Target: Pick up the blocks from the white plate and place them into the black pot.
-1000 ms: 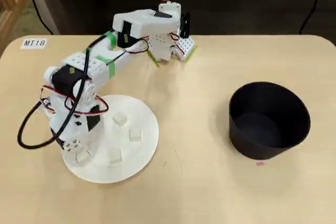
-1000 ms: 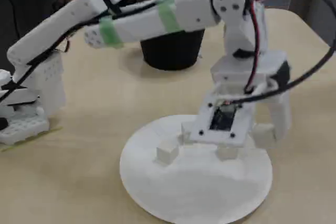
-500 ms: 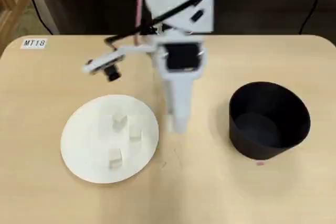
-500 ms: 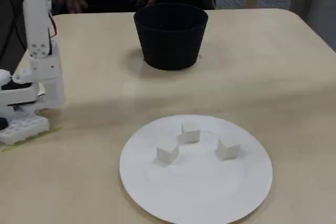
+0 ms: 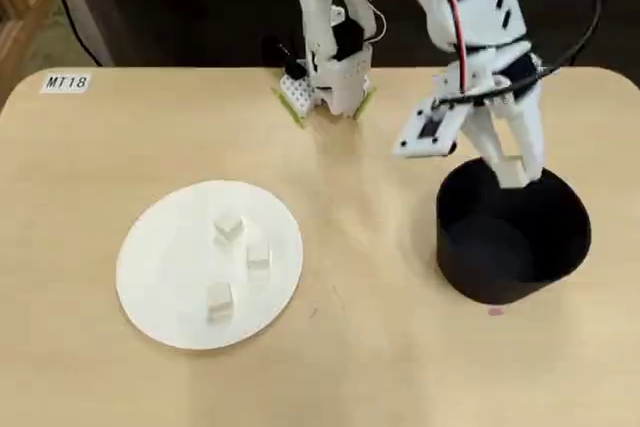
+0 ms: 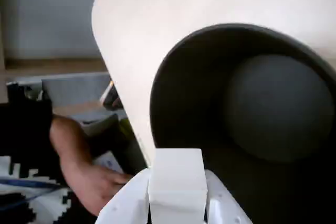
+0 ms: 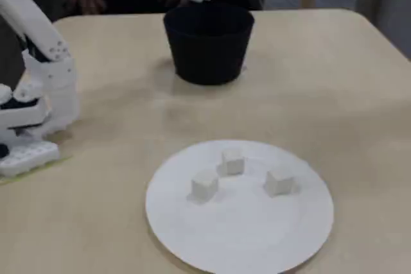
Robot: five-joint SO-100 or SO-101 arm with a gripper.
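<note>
All three views show pincer (image 6: 177,214) clamping block (image 6: 176,184) over pot (image 6: 262,108).

Light wooden table (image 5: 380,367) fills frame. White plate (image 5: 165,292) lower left in overhead view. Black pot (image 5: 512,247) right of centre. Arm base (image 5: 325,97) at top edge, centre. Label "MT18" (image 5: 66,82) upper left corner.

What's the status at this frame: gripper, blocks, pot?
Gripper shut on one block, over the black pot. Three blocks on the white plate. Pot mouth clear, nothing blocking.
</note>
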